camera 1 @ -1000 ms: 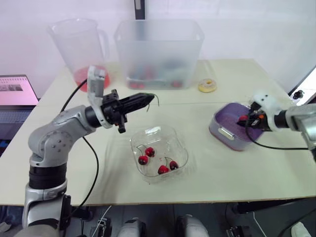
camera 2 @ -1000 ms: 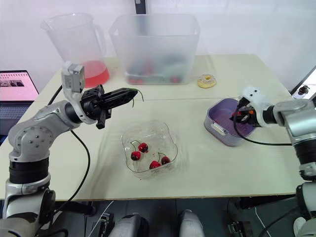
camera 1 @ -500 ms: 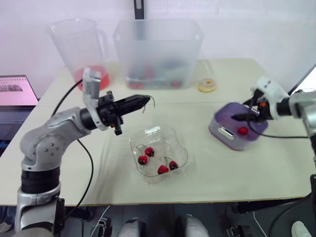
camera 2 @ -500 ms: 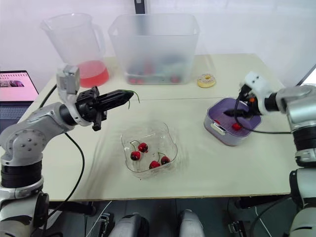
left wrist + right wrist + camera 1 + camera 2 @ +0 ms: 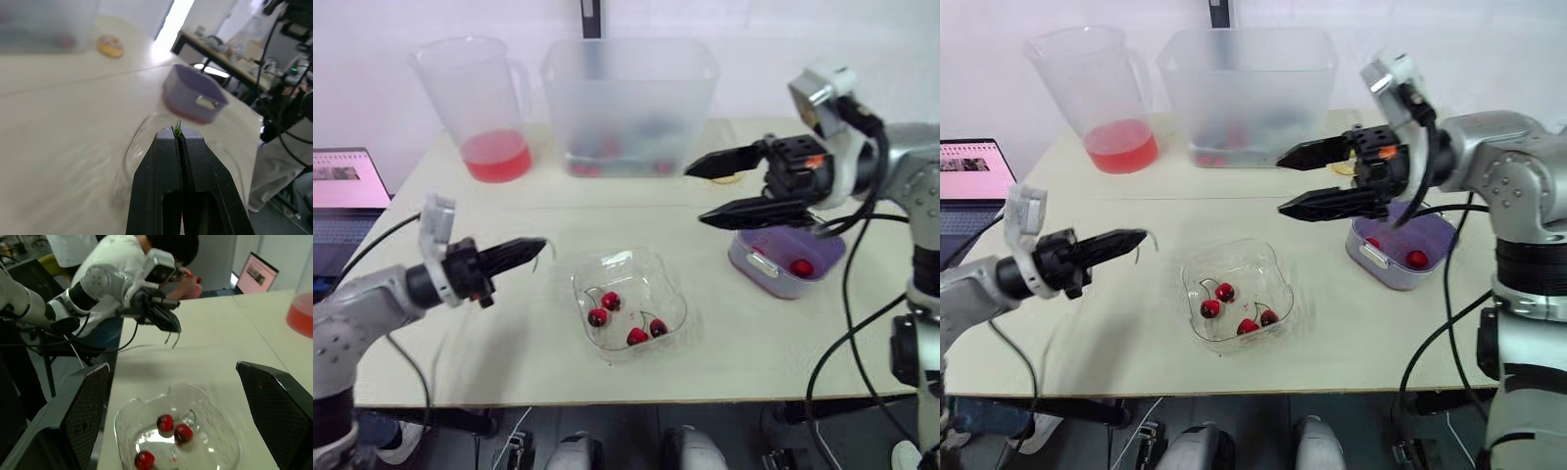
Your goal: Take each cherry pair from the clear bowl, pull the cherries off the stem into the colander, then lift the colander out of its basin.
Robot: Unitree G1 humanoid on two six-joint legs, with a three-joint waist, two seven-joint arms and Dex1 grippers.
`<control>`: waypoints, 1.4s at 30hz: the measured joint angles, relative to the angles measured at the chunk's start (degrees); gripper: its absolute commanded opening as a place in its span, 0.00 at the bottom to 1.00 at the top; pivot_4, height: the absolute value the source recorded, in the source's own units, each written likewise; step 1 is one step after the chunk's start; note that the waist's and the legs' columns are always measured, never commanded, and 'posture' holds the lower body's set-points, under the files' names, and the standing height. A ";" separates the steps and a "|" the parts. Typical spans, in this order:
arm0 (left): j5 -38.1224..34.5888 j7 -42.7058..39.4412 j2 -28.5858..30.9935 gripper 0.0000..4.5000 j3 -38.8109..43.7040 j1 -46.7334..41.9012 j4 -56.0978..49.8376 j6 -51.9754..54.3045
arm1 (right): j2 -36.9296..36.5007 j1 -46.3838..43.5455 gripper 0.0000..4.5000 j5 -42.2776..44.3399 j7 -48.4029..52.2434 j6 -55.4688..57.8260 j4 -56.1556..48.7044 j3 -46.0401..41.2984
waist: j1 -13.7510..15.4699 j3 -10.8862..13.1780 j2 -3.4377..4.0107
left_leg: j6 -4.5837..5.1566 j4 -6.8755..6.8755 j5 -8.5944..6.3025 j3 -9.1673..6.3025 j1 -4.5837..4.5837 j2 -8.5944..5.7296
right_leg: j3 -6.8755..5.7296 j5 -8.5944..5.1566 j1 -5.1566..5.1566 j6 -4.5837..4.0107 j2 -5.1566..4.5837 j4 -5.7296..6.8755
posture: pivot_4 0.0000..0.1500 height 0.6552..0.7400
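Pinching a green stem (image 5: 178, 129) between clenched fingers, the left claw (image 5: 536, 245) hangs at 9 o'clock of the clear bowl (image 5: 607, 262), with bare desk (image 5: 509, 333) between them. The right claw (image 5: 695, 196), spread wide and empty, hovers at 1 o'clock. Four cherries (image 5: 597, 317) lie in the bowl. The purple colander (image 5: 754, 262), at 3 o'clock near the desk's right edge, holds two cherries (image 5: 801, 266).

We note clear bowl (image 5: 607, 262) mid table (image 5: 509, 333), cherries (image 5: 610, 302) inside; basin (image 5: 773, 272) right; jug (image 5: 475, 88), tub (image 5: 628, 98) behind; laptop (image 5: 342, 186) far left.
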 measured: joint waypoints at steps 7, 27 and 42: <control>2.09 7.07 -3.73 0.00 3.19 10.71 1.77 0.37 | 5.80 -1.14 0.99 -8.13 -5.09 -7.77 3.89 8.29 | -0.28 -0.01 0.01 | 0.00 -0.01 0.00 0.03 0.02 -0.04 | 0.02 0.00 -0.04 0.00 -0.05 0.08 | 1.00 0.39; 8.79 14.77 -7.74 0.99 6.48 7.13 20.40 -1.08 | 8.35 -0.26 1.00 -9.96 -10.43 -8.10 3.57 8.00 | -0.41 -0.04 -0.11 | -0.01 -0.06 0.00 0.06 -0.03 -0.01 | 0.01 0.00 -0.18 0.00 -0.03 0.13 | 1.00 0.39; 13.68 -1.37 1.79 0.99 -0.26 -5.30 10.69 -10.34 | 0.50 1.79 1.00 -12.50 -5.45 -8.11 -0.50 12.51 | -0.16 -0.03 -0.14 | -0.02 -0.11 0.01 0.12 -0.07 -0.07 | -0.01 0.00 -0.22 -0.01 -0.08 0.11 | 1.00 0.39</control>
